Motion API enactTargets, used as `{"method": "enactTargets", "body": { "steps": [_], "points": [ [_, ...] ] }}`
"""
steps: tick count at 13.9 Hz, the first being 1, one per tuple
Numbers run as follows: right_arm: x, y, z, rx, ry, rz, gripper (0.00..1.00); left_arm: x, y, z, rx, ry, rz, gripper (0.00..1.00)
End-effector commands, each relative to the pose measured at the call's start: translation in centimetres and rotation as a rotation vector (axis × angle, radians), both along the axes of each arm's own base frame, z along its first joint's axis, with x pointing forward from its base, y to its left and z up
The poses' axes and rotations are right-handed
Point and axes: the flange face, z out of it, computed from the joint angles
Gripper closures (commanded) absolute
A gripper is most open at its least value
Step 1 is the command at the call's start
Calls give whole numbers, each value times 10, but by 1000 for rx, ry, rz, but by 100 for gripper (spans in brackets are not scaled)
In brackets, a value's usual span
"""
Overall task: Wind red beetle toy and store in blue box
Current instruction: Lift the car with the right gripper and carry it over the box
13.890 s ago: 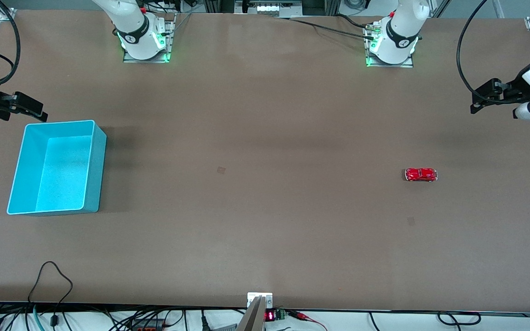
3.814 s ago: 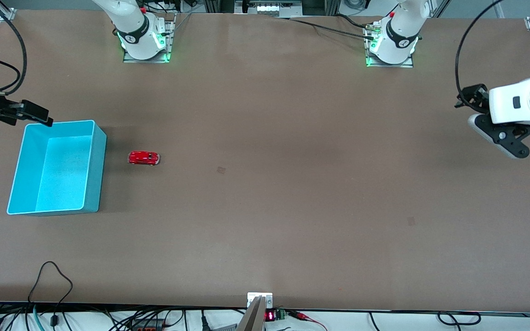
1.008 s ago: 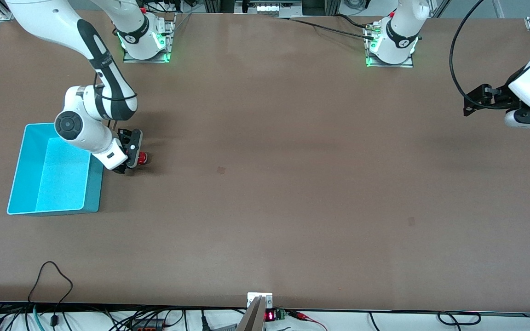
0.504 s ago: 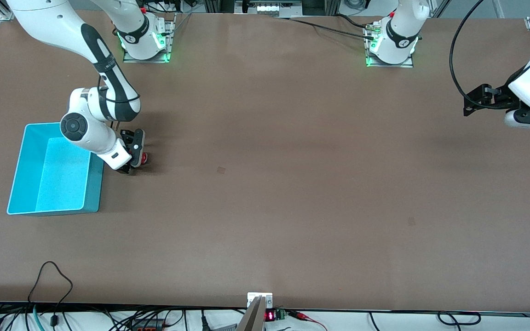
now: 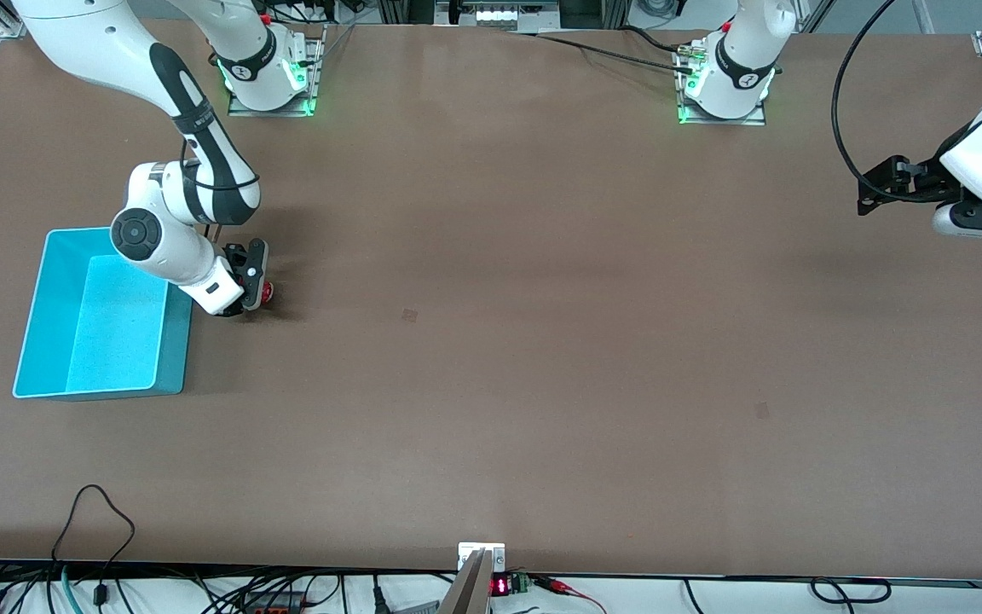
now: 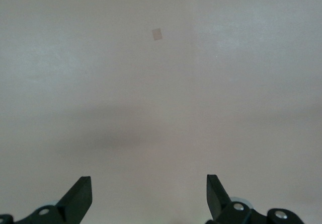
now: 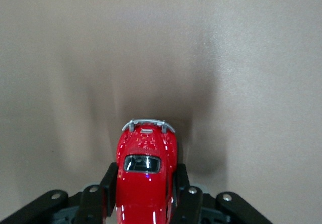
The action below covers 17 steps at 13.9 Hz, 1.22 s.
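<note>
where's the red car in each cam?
Front: car on the table, beside the blue box, mostly hidden under the right gripper.
Left wrist: not in it; only bare table between the open left gripper fingers.
Right wrist: car clamped between the right gripper's fingers, bumper pointing away.
Shared landmark: the brown table.

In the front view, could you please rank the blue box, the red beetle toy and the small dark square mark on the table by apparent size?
1. blue box
2. red beetle toy, mostly hidden by the right gripper
3. dark square mark, looking similar to the toy's visible part
</note>
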Motion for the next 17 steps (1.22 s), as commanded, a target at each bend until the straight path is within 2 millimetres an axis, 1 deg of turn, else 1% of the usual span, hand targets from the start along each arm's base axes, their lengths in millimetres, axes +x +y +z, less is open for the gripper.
{"method": "enactTargets", "body": {
  "steps": [1, 2, 3, 4, 5, 6, 7, 8, 9, 10, 11, 13, 14, 16, 17],
  "points": [
    [3, 4, 31, 9, -50, 3, 73, -3, -1, 7, 17, -3, -20, 0],
    [9, 5, 45, 12, -72, -17, 77, -3, -1, 8, 18, -5, -20, 0],
    [14, 5, 57, 20, -88, -67, 77, -3, -1, 8, 18, -6, -20, 0],
    [20, 4, 77, 30, -109, -158, 75, -3, -1, 7, 17, -3, -20, 0],
    [26, 4, 89, 30, -120, -233, 75, -3, -1, 6, 17, -2, -19, 0],
    [35, 4, 106, 37, -154, -310, 77, -2, -1, 5, 17, -3, -19, 0],
    [45, 2, 120, 43, -184, -427, 79, -1, 0, 5, 15, -3, -17, 0],
    [54, -7, 131, 49, -208, -553, 79, -1, -1, 5, 15, -5, -19, 0],
    [58, -21, 137, 51, -221, -671, 79, -1, 0, 4, 15, -3, -17, 0],
    [67, -38, 147, 59, -243, -774, 79, 0, -1, 4, 15, -5, -19, 0],
    [70, -54, 150, 66, -243, -850, 84, 0, -1, 4, 15, -5, -19, 0],
    [67, -87, 149, 82, -217, -1033, 93, 0, -2, 4, 15, -5, -21, 0],
    [63, -101, 144, 74, -182, -1127, 94, 0, -1, 4, 15, -5, -19, 0],
    [56, -118, 137, 49, -113, -1334, 97, -1, -2, 5, 15, -5, -20, 0],
    [51, -136, 134, 36, -92, -1401, 97, -1, -2, 4, 18, -3, -22, 0]
  ]
}}
